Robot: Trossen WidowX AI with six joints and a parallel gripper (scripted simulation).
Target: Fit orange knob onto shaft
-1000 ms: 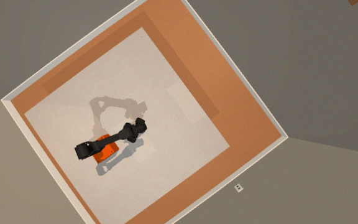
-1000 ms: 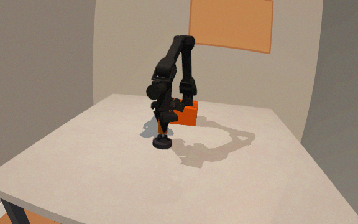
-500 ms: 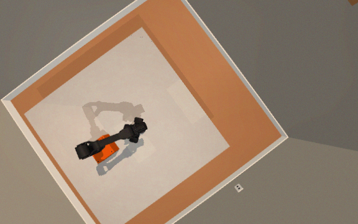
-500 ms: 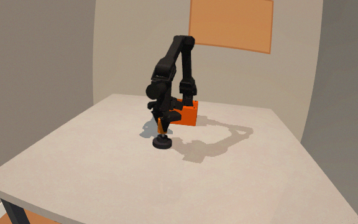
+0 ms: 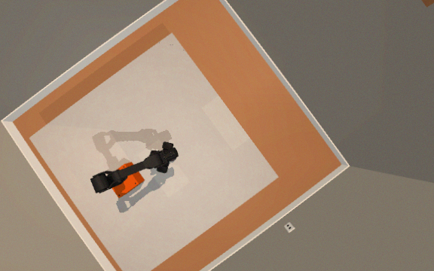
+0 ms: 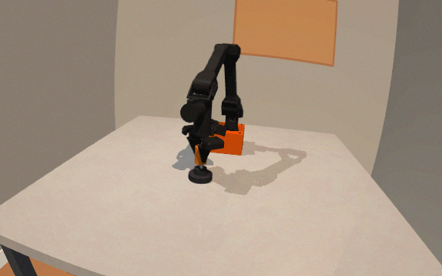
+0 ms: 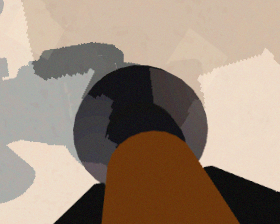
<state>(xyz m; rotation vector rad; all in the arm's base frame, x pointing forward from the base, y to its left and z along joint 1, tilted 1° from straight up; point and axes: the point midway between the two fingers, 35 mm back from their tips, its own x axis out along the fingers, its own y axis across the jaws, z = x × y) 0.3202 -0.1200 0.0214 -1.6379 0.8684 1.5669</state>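
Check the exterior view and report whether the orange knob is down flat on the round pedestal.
No, the silver shaft shows between them.

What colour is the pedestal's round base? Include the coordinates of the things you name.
Black or very dark grey; the pedestal (image 6: 200,177) (image 7: 133,82) shows best in the exterior view.

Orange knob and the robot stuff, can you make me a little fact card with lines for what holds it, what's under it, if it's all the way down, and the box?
knob: orange
held by: gripper, shut on it
under it: round black pedestal
all the way down: no, a gap shows above the pedestal's base
flat sides lined up: cannot tell
box: orange, at the arm's foot
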